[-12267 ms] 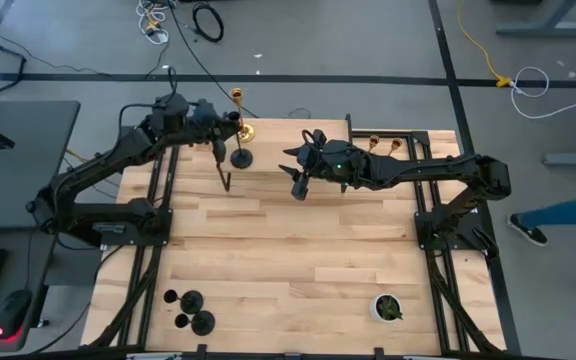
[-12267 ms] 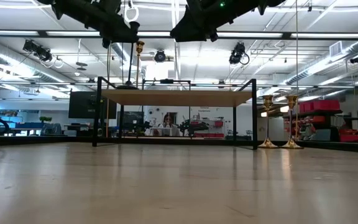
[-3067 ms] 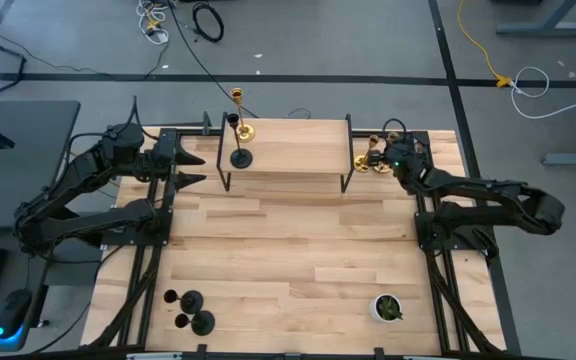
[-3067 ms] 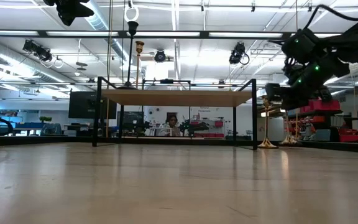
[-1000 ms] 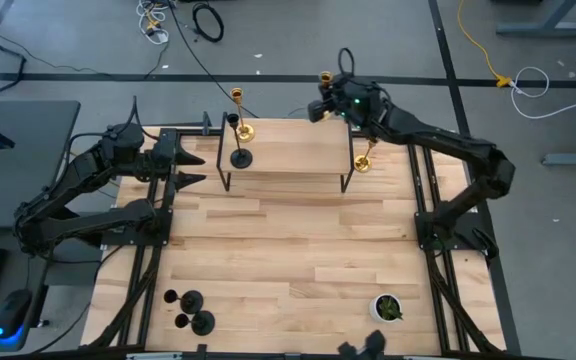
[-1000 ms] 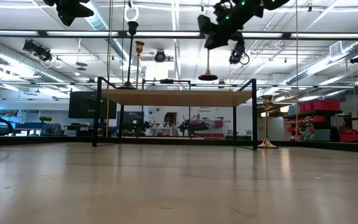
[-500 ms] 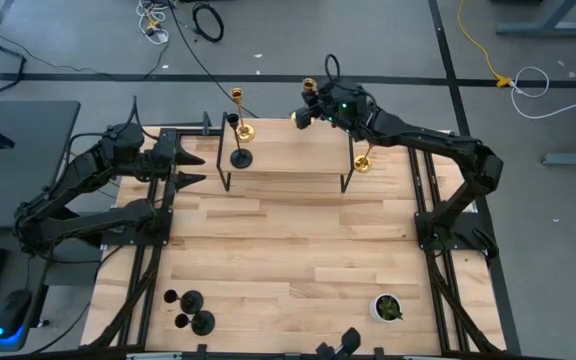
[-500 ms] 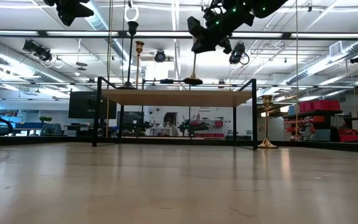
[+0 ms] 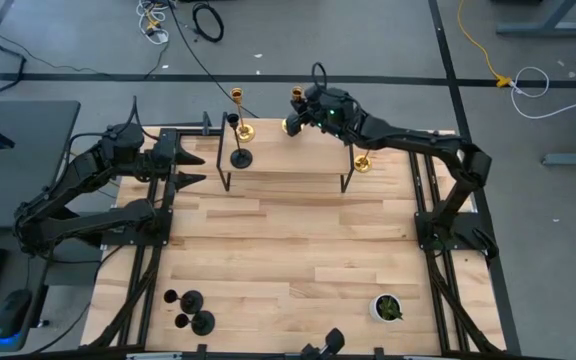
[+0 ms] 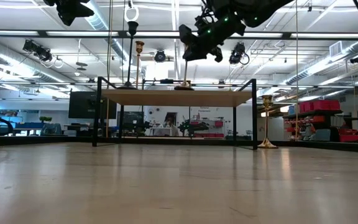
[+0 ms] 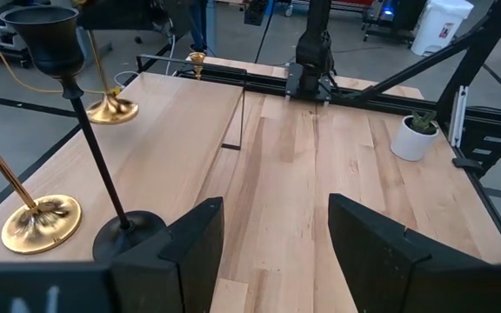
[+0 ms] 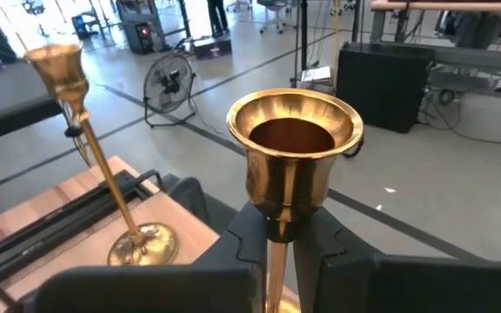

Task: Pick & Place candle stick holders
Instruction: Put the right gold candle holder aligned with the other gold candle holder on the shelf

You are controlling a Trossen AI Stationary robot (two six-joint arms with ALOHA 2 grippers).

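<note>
high view: right claw point(image 9: 298, 108), pinching a gold holder point(image 9: 294, 112), has carried it left to the shelf point(image 9: 290, 150); left claw point(image 9: 193, 168) waits spread.

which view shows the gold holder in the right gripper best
The right wrist view: the held gold holder fills the frame, its stem between the right gripper fingers. The high view shows it small; the low view shows its base near the raised shelf; the left wrist view shows little.
</note>
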